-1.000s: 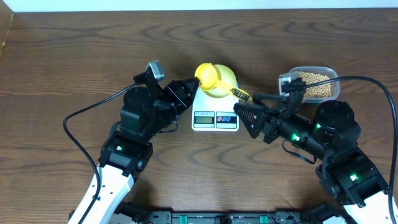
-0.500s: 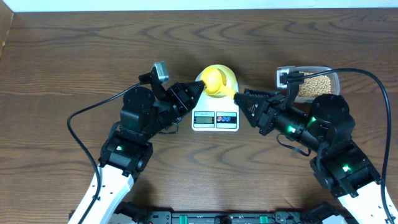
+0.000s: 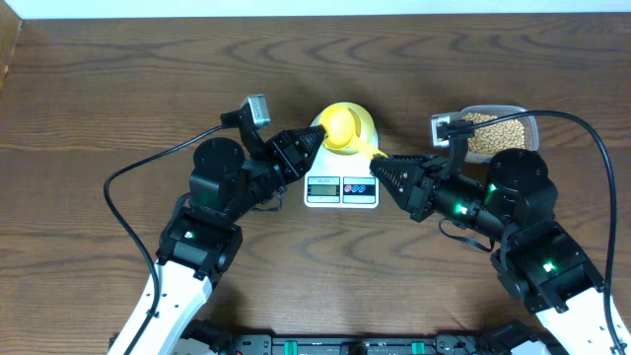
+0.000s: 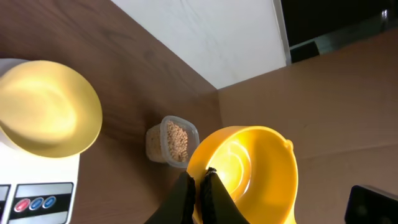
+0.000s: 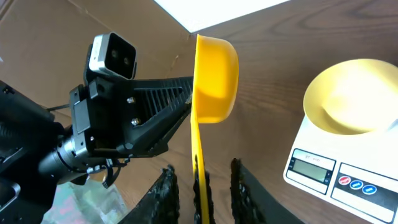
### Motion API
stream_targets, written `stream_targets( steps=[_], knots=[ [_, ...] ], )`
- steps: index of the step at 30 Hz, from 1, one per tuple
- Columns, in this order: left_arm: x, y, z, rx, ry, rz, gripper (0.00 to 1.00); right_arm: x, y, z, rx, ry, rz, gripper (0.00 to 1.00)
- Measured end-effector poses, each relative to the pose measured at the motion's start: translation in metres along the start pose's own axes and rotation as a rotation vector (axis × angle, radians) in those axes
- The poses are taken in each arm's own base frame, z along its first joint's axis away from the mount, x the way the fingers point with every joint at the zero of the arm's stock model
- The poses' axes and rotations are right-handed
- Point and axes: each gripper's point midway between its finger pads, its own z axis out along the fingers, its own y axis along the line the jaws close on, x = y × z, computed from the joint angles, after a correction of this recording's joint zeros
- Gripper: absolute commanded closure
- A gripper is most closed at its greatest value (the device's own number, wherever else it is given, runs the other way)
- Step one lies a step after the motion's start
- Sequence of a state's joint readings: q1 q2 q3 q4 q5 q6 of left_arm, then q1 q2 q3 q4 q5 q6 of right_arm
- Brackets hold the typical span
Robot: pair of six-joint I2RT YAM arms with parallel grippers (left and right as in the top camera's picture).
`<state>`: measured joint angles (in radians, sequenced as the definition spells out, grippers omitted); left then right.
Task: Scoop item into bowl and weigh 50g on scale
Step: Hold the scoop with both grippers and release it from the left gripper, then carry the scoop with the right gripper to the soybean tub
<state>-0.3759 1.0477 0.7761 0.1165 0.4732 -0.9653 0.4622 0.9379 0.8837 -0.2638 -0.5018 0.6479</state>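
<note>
The bright yellow scoop [image 3: 340,125] hangs over the pale-yellow bowl [image 3: 363,120], which sits empty on the white scale [image 3: 341,189]. My left gripper [image 3: 316,139] is shut on the scoop's rim [image 4: 249,171]. My right gripper [image 3: 381,166] is open, with the scoop's handle [image 5: 199,158] between its fingers and not clamped. The scoop holds no beans. The beans [image 3: 498,134] lie in a clear tub at the right. The left wrist view also shows the bowl [image 4: 46,109], scale [image 4: 34,193] and beans [image 4: 176,139]. The right wrist view also shows the bowl [image 5: 351,96] and scale [image 5: 329,168].
The clear plastic tub [image 3: 530,126] stands right of the scale, partly behind my right arm. Black cables trail from both arms over the brown wooden table [image 3: 118,89]. A white wall [image 4: 348,99] stands beyond the table.
My right gripper has partly closed around the scoop's handle, which lies between its fingers. My left gripper has shifted the scoop slightly right over the bowl.
</note>
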Motion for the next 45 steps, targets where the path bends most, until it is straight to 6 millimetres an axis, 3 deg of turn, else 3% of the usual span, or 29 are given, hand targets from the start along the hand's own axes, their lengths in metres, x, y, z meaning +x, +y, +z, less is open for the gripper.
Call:
stream_targets(
  steps=[11, 26, 29, 33, 40, 41, 42, 43, 44, 45],
  knots=[
    [0.000, 0.000, 0.000, 0.000, 0.000, 0.057, 0.93, -0.005, -0.011, -0.005, 0.019, -0.007, 0.023, 0.76],
    [0.000, 0.000, 0.000, 0.000, 0.000, 0.057, 0.93, 0.001, -0.001, -0.006, -0.046, 0.038, 0.027, 0.82],
    [0.000, 0.000, 0.000, 0.000, 0.000, 0.057, 0.93, 0.002, 0.000, -0.006, -0.050, 0.041, 0.027, 0.86],
    [0.000, 0.000, 0.000, 0.000, 0.000, 0.057, 0.93, 0.002, 0.000, -0.006, -0.053, 0.044, 0.029, 0.99],
    [0.000, 0.000, 0.000, 0.000, 0.000, 0.057, 0.93, 0.002, 0.000, -0.006, -0.053, 0.043, 0.029, 0.99],
    [0.000, 0.000, 0.000, 0.000, 0.000, 0.057, 0.90, 0.002, 0.000, -0.006, -0.052, 0.042, 0.029, 0.99],
    [0.000, 0.000, 0.000, 0.000, 0.000, 0.057, 0.72, 0.002, 0.000, -0.006, -0.050, 0.041, 0.029, 0.99],
    [0.000, 0.000, 0.000, 0.000, 0.000, 0.057, 0.43, 0.001, -0.001, -0.006, -0.045, 0.037, 0.029, 0.99],
    [0.000, 0.000, 0.000, 0.000, 0.000, 0.057, 0.25, -0.001, -0.003, -0.006, -0.033, 0.027, 0.029, 0.99],
    [0.000, 0.000, 0.000, 0.000, 0.000, 0.058, 0.15, -0.001, -0.004, -0.006, -0.030, 0.025, 0.029, 0.99]
  ],
)
